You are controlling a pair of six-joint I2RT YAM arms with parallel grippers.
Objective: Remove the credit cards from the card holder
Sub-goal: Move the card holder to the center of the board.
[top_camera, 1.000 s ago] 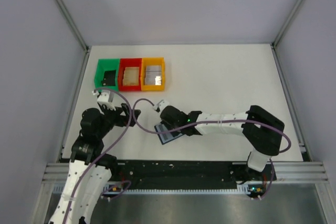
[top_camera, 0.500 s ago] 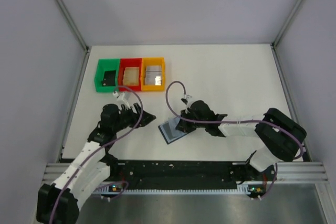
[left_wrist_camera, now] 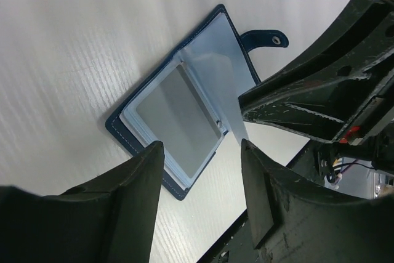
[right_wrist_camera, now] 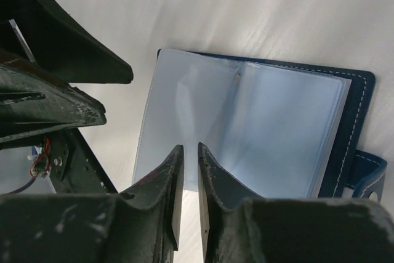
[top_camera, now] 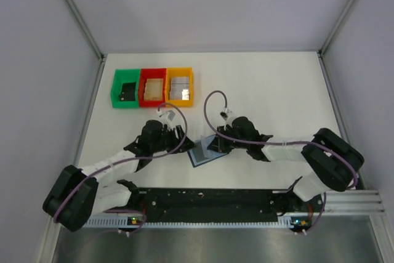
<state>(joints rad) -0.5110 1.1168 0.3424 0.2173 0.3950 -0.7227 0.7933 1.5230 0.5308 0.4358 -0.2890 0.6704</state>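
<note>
The dark blue card holder (top_camera: 203, 154) lies open on the table between my two grippers. In the left wrist view its lower panel holds a pale silvery-grey credit card (left_wrist_camera: 178, 121), and the dark blue tab (left_wrist_camera: 265, 40) sticks out at the far edge. My right gripper (top_camera: 213, 144) is just opening at the edge of a raised pale blue inner panel (left_wrist_camera: 212, 69). In the right wrist view the right gripper (right_wrist_camera: 188, 155) has its jaws almost touching over the holder (right_wrist_camera: 289, 121). My left gripper (top_camera: 180, 137) is open and empty, just left of the holder, and shows in its own wrist view (left_wrist_camera: 200, 155).
Green (top_camera: 125, 88), red (top_camera: 152, 87) and orange (top_camera: 180, 86) bins stand in a row at the back left, each with flat cards inside. The black rail (top_camera: 209, 200) runs along the table's near edge, close in front of the holder.
My left arm has stretched forward and right, bringing its open gripper up to the holder. My right gripper has shifted right, and the holder has moved slightly with it.
</note>
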